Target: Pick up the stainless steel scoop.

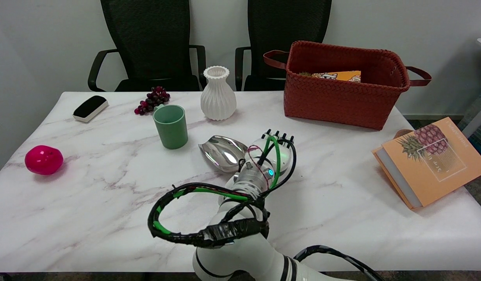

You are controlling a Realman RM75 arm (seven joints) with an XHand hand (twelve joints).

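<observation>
The stainless steel scoop (221, 153) shows its shiny bowl in the middle of the marble table (88, 203), just right of the green cup. Its handle end runs under my right hand (277, 152) and is hidden. The hand sits directly over that end, its back turned to the camera, with dark fingertips (280, 135) showing along its far edge. The white wrist and its cable loop (209, 212) cover the underside, so I cannot tell whether the fingers close around the handle. Whether the scoop rests on the table or is raised is also unclear.
A green cup (170, 126) stands close to the left of the scoop, and a white ribbed vase (218, 93) behind it. Grapes (152, 100), a black-and-white eraser (90, 108) and a pink ball (43, 159) lie to the left. A red woven basket (342, 97) and an orange book (430, 162) are on the right.
</observation>
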